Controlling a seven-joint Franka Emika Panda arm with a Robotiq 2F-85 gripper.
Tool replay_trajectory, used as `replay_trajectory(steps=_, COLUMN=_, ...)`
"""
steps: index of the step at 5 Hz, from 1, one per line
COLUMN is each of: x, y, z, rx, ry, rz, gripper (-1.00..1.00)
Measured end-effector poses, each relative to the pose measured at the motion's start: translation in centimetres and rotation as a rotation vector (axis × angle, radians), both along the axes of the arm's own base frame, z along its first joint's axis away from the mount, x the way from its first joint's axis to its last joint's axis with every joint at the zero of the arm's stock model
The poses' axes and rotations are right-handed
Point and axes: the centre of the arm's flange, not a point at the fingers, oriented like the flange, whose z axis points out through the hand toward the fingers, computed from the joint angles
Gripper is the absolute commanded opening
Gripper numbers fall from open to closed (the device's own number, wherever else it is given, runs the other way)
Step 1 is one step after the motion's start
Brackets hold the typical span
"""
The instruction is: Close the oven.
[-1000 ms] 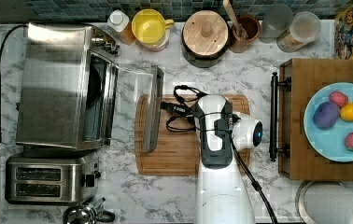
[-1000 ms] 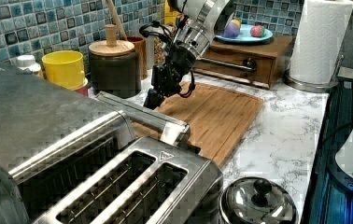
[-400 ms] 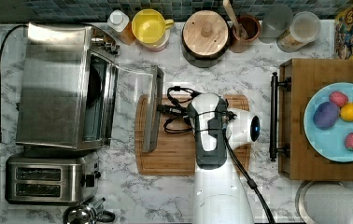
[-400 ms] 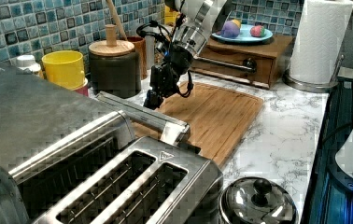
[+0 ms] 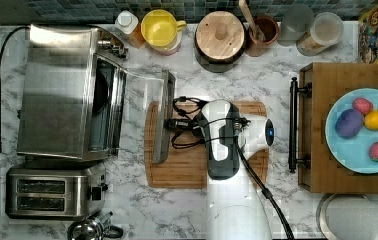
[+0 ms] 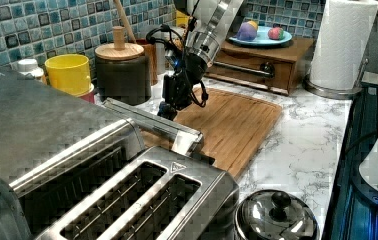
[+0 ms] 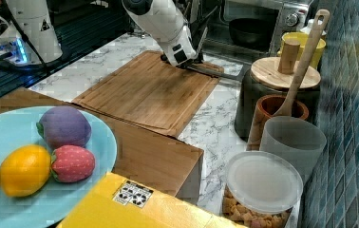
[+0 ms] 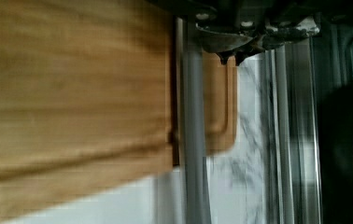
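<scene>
The stainless-steel oven (image 5: 57, 90) stands at the top view's left with its glass door (image 5: 144, 100) folded down flat. The door's long bar handle (image 5: 163, 117) lies over the edge of the cutting board. My gripper (image 5: 171, 123) is low over the board, right at the handle near its middle. In the wrist view the two dark fingertips (image 8: 224, 57) sit close together, shut on nothing, just past the handle bar (image 8: 191, 140). The left view shows my gripper (image 6: 168, 107) touching or almost touching the door's front edge (image 6: 152, 120).
A wooden cutting board (image 5: 197, 170) lies under the arm. A two-slot toaster (image 5: 52, 192) stands beside the oven, with a pot lid (image 6: 272, 215) near it. A yellow mug (image 5: 162, 27), a wooden-lidded canister (image 5: 219, 37) and jars line the back wall. A wooden stand (image 5: 322, 170) carries a fruit plate.
The arm has moved toward the top view's left, bringing my gripper slightly closer to the oven door's handle. The door has stayed open and flat.
</scene>
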Motion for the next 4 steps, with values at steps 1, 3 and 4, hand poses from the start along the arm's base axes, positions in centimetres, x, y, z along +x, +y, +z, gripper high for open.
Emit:
replay_trajectory(steps=1, x=0.2, y=0.2, z=-0.5, rx=0.011, ry=0.020, rz=0.014, gripper=-1.00)
replay_trajectory(steps=3, x=1.1, y=1.0, z=-0.7, rx=-0.020, ry=0.021, rz=-0.021, gripper=-1.00)
replay_trajectory(steps=4, x=1.5, y=1.5, z=-0.1, rx=-0.063, ry=0.055, rz=-0.024, gripper=-1.00)
